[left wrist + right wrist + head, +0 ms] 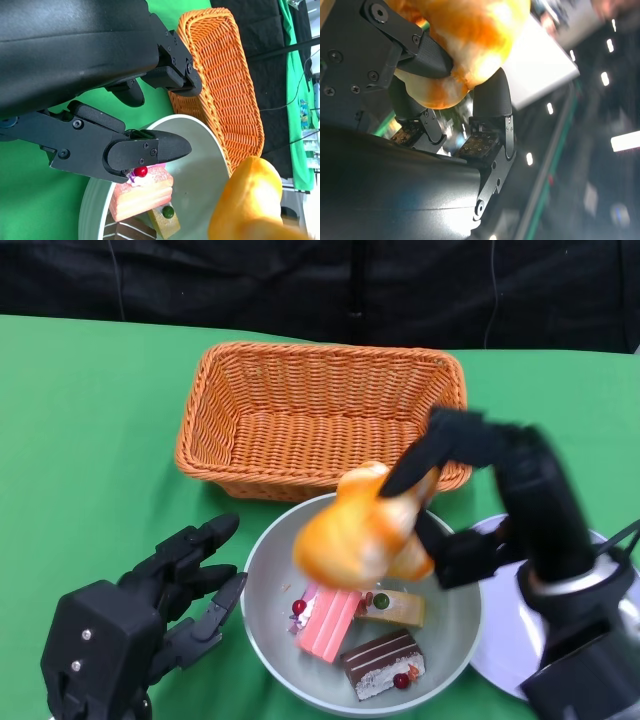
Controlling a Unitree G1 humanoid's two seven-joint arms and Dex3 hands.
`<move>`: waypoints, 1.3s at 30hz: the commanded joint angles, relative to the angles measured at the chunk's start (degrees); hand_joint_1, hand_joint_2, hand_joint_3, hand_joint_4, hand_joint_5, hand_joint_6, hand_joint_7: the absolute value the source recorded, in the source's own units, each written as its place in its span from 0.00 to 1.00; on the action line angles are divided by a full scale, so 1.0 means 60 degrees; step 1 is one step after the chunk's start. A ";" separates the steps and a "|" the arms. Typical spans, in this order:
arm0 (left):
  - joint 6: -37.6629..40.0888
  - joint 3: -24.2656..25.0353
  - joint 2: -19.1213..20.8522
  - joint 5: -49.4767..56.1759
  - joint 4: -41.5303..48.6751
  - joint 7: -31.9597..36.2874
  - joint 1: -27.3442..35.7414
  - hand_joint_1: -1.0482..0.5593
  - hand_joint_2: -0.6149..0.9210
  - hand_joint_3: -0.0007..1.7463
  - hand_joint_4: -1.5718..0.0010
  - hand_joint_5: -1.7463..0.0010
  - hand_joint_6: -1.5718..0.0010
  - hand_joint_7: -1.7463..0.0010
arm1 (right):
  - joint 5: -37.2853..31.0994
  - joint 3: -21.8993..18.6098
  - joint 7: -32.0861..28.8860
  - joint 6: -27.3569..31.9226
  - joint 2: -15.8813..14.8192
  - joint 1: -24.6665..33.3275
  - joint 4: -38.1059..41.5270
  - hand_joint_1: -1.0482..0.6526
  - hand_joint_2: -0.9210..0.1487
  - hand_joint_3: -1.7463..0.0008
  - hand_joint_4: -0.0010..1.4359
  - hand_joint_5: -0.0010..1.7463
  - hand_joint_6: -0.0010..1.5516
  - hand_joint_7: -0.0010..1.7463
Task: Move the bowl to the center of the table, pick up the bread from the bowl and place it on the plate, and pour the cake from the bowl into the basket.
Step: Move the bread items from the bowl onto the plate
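Note:
My right hand (470, 490) holds the golden bread (362, 530) lifted above the grey bowl (268, 580); the right wrist view shows the bread (470, 35) pinched between its fingers (492, 95). In the bowl lie a pink cake slice (326, 620), a yellow slice (395, 607) and a chocolate slice (385, 662). The white plate (500, 630) sits right of the bowl, partly hidden by my right arm. The orange wicker basket (320, 415) stands empty behind the bowl. My left hand (170, 595) rests open beside the bowl's left rim; in its wrist view the fingers (145, 150) hover at the bowl (200, 165).
Green cloth (90, 420) covers the table, and a black backdrop runs along its far edge. The basket (225, 80) nearly touches the bowl's far rim.

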 commanded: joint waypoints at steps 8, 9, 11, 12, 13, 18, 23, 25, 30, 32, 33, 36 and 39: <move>-0.0058 0.0080 0.0145 -0.0053 0.0023 -0.0069 0.0011 0.33 1.00 0.28 0.91 0.50 0.70 0.98 | 0.0294 -0.0361 0.0434 0.0086 0.0212 -0.0007 -0.0226 0.57 0.65 0.06 0.73 1.00 0.58 0.89; -0.0058 0.0080 0.0145 -0.0053 0.0023 -0.0069 0.0011 0.33 1.00 0.28 0.91 0.50 0.70 0.98 | 0.0292 -0.0375 0.0453 0.0083 0.0226 -0.0005 -0.0226 0.57 0.65 0.06 0.73 1.00 0.58 0.89; 0.0022 0.0089 0.0152 -0.0053 -0.0009 -0.0061 0.0024 0.33 1.00 0.28 0.91 0.50 0.70 0.98 | 0.0621 -0.0628 0.0529 0.0139 0.0131 -0.0114 -0.0478 0.57 0.65 0.06 0.73 1.00 0.58 0.89; 0.0083 0.0096 0.0157 -0.0053 -0.0033 -0.0054 0.0033 0.33 1.00 0.28 0.92 0.51 0.70 0.98 | 0.0873 -0.0812 0.0584 0.0189 0.0054 -0.0194 -0.0673 0.56 0.67 0.05 0.73 1.00 0.58 0.89; 0.0124 0.0101 0.0160 -0.0052 -0.0050 -0.0049 0.0039 0.33 1.00 0.28 0.92 0.51 0.70 0.98 | 0.1053 -0.0949 0.0653 0.0234 0.0016 -0.0243 -0.0816 0.55 0.68 0.04 0.73 1.00 0.58 0.90; 0.0170 0.0104 0.0164 -0.0054 -0.0071 -0.0047 0.0041 0.33 1.00 0.28 0.91 0.51 0.70 0.98 | 0.1260 -0.1123 0.0942 0.0338 0.0089 -0.0228 -0.0994 0.55 0.69 0.03 0.73 1.00 0.57 0.90; 0.0173 0.0103 0.0165 -0.0055 -0.0072 -0.0047 0.0041 0.33 1.00 0.28 0.91 0.52 0.70 0.98 | 0.1284 -0.1181 0.1056 0.0354 0.0145 -0.0219 -0.1015 0.55 0.69 0.02 0.73 1.00 0.57 0.90; 0.0173 0.0103 0.0165 -0.0055 -0.0072 -0.0047 0.0041 0.33 1.00 0.28 0.91 0.52 0.70 0.98 | 0.1284 -0.1199 0.1085 0.0352 0.0164 -0.0218 -0.1016 0.55 0.70 0.02 0.73 1.00 0.57 0.90; 0.0173 0.0103 0.0165 -0.0055 -0.0072 -0.0047 0.0041 0.33 1.00 0.28 0.91 0.53 0.70 0.98 | 0.1281 -0.1232 0.1131 0.0347 0.0199 -0.0216 -0.1017 0.55 0.70 0.02 0.73 1.00 0.57 0.91; 0.0173 0.0103 0.0165 -0.0055 -0.0072 -0.0047 0.0041 0.33 1.00 0.28 0.91 0.53 0.70 0.98 | 0.1281 -0.1245 0.1150 0.0345 0.0212 -0.0215 -0.1017 0.55 0.70 0.02 0.73 1.00 0.57 0.91; 0.0173 0.0103 0.0165 -0.0055 -0.0072 -0.0047 0.0041 0.33 1.00 0.28 0.91 0.53 0.70 0.98 | 0.1281 -0.1252 0.1159 0.0344 0.0218 -0.0215 -0.1017 0.55 0.70 0.02 0.73 1.00 0.57 0.91; 0.0168 0.0091 0.0188 -0.0024 -0.0012 -0.0054 0.0016 0.33 1.00 0.28 0.90 0.53 0.70 0.98 | 0.1163 -0.1799 0.0955 0.0382 -0.0033 -0.0401 -0.1133 0.56 0.69 0.01 0.74 1.00 0.57 0.93; 0.0166 0.0084 0.0200 -0.0012 0.0015 -0.0056 0.0005 0.33 1.00 0.29 0.90 0.54 0.70 0.98 | 0.1091 -0.2088 0.0918 0.0400 -0.0089 -0.0481 -0.1192 0.58 0.67 0.00 0.74 1.00 0.56 0.95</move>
